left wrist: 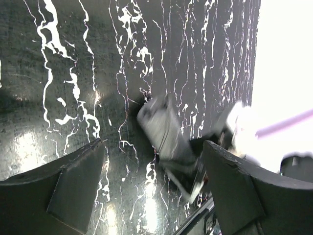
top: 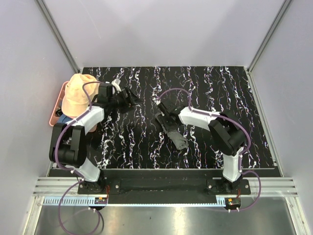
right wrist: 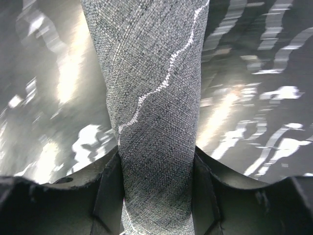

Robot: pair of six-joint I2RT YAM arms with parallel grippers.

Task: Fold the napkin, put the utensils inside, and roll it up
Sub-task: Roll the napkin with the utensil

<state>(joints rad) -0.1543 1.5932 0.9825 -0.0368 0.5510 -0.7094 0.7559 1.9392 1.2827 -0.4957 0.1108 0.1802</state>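
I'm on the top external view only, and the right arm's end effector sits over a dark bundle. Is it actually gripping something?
Observer: Yes. On the right wrist camera, the right end effector has both fingers pressed against the sides of the grey rolled cloth napkin.
Operator: And the left one, is it holding anything?
Observer: No. On the left wrist camera, the left end effector is wide open and empty. The roll shows beyond it, against the black white-veined marbled table.
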